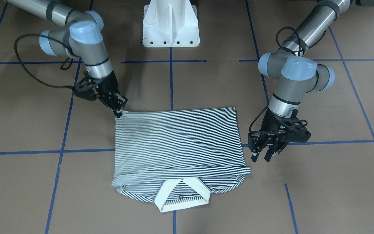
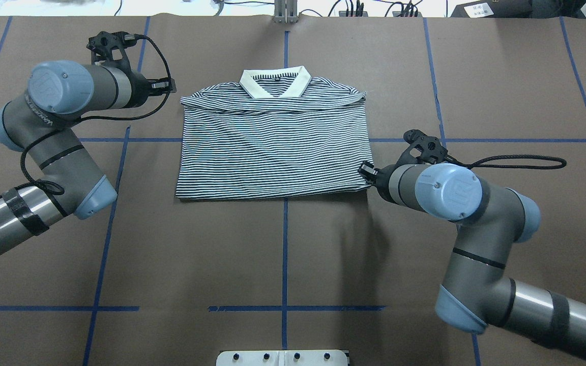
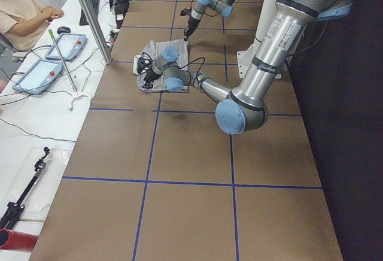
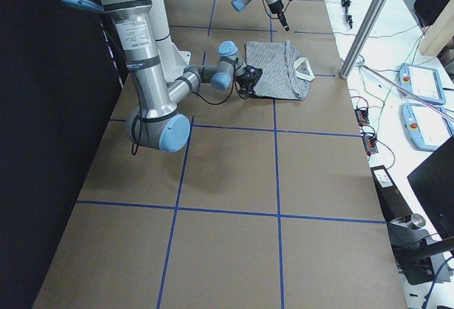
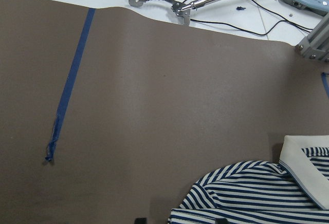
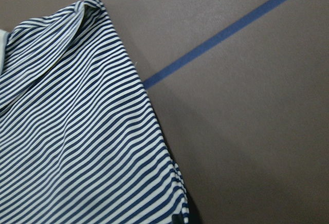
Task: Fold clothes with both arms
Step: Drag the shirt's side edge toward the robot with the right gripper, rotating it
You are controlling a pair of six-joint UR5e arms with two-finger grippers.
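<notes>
The striped polo shirt (image 1: 180, 139) (image 2: 272, 147) lies flat on the brown table as a folded rectangle. Its cream collar (image 1: 182, 195) (image 2: 272, 84) is on the side far from the robot's base. My right gripper (image 1: 119, 110) (image 2: 365, 171) is shut on the shirt's hem corner nearest the base, and the cloth is drawn to a point there. The right wrist view shows the striped edge (image 6: 77, 131). My left gripper (image 1: 262, 156) (image 2: 170, 86) hangs open just outside the shirt's shoulder edge with nothing between its fingers. The left wrist view shows the shoulder and collar (image 5: 247, 193).
The white pedestal base (image 1: 170, 29) stands behind the shirt. Blue tape lines (image 2: 284, 254) grid the brown table. Beyond the far edge is a white bench with a hooked tool (image 5: 169, 5), tablets (image 3: 42, 72), a metal post (image 3: 90, 15) and a seated person (image 3: 24, 9).
</notes>
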